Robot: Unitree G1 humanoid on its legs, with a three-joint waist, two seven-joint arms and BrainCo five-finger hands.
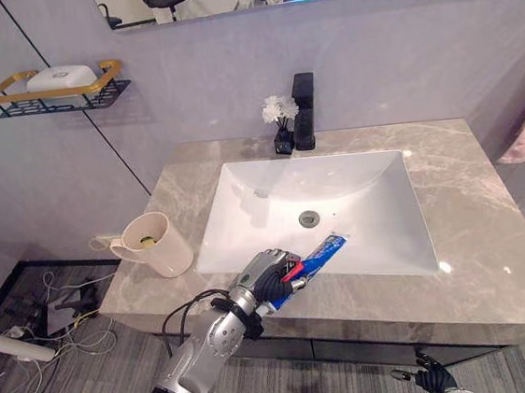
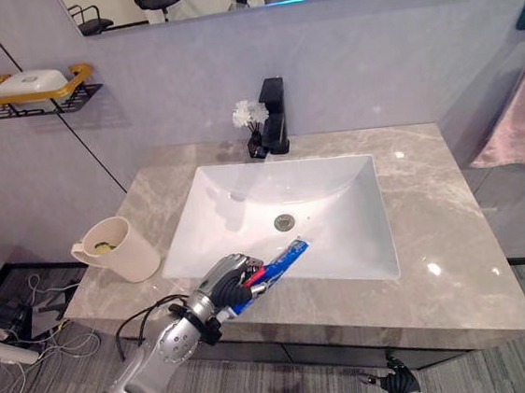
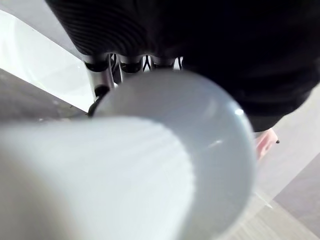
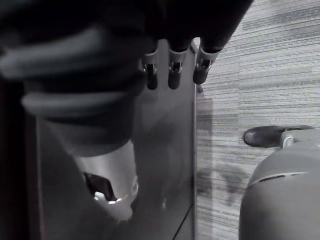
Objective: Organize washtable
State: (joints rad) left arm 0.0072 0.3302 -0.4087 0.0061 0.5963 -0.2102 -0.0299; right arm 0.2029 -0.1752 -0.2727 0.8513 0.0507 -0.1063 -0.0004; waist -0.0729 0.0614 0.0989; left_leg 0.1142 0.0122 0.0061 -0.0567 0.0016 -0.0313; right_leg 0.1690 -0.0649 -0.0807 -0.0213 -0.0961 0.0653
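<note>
left hand [image 1: 269,278] has its fingers curled round the white-capped end of a blue toothpaste tube [image 1: 320,254], so the long flat end sticks out up and to the right, in the air over the front lip of the sink [image 1: 356,196]. gripping it by the cap end makes sense to me – the body stays free to be aimed wherever it goes. my guess is the cream cup [image 1: 160,249] on the counter [image 1: 472,221] just left of the basin, since it stands upright with its mouth open. right hand [image 1: 437,380] hangs low below the counter edge, fingers loose and holding nothing – it's on the move.
</note>
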